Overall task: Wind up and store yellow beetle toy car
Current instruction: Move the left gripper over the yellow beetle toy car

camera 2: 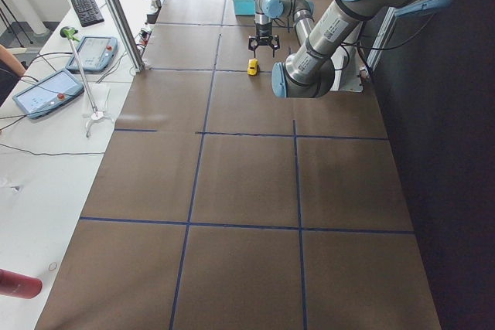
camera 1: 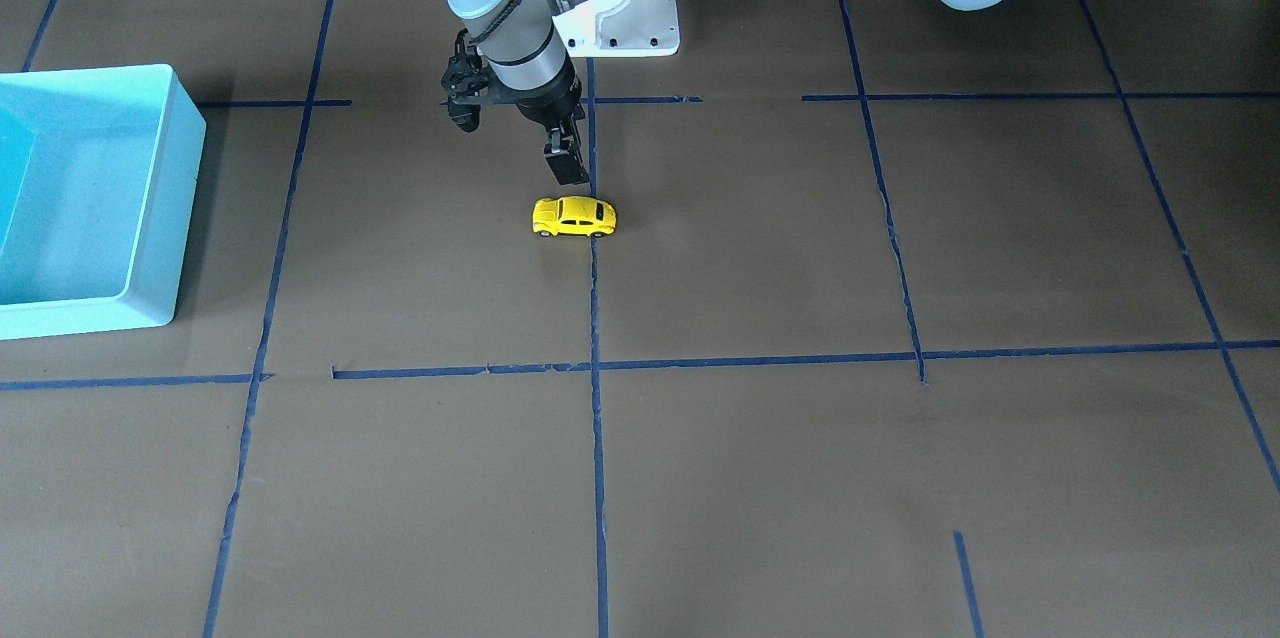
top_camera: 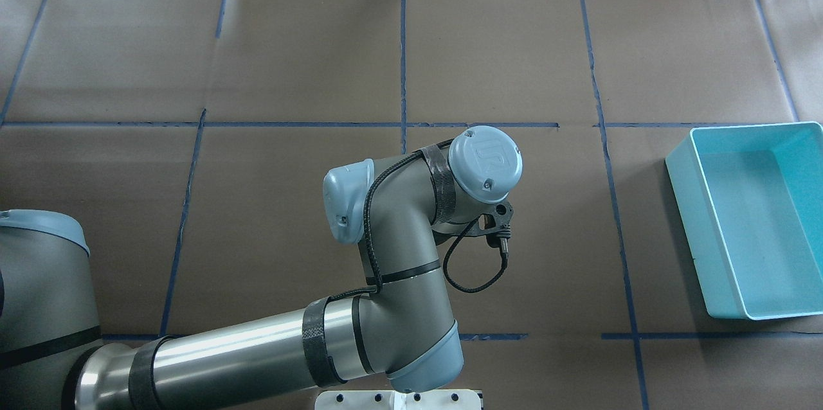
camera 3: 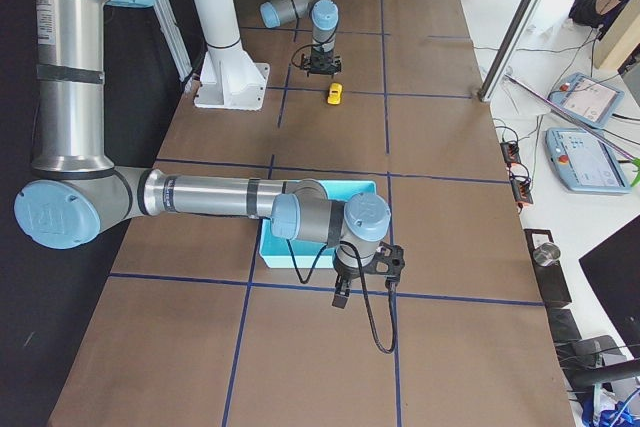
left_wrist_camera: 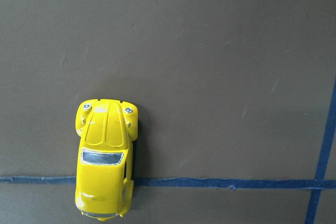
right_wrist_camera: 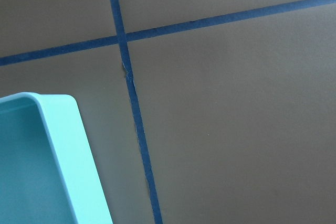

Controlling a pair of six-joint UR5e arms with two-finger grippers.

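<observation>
Hovering the left gripper (camera 1: 562, 168), fingers apart, near the yellow car (camera 1: 574, 217); hanging the right gripper (camera 3: 341, 295) beside the bin (camera 1: 165, 198), its fingers apart too.

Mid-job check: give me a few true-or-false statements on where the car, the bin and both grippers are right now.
1. The car stands on the table, outside the bin. True.
2. The left gripper grips the car. False: it hangs close by the car, not touching it.
3. The car straddles a blue tape line. True.
4. The car lies on its side. False: it is upright on its wheels.
5. The right gripper is next to the car. False: it is by the bin, far from the car.
</observation>
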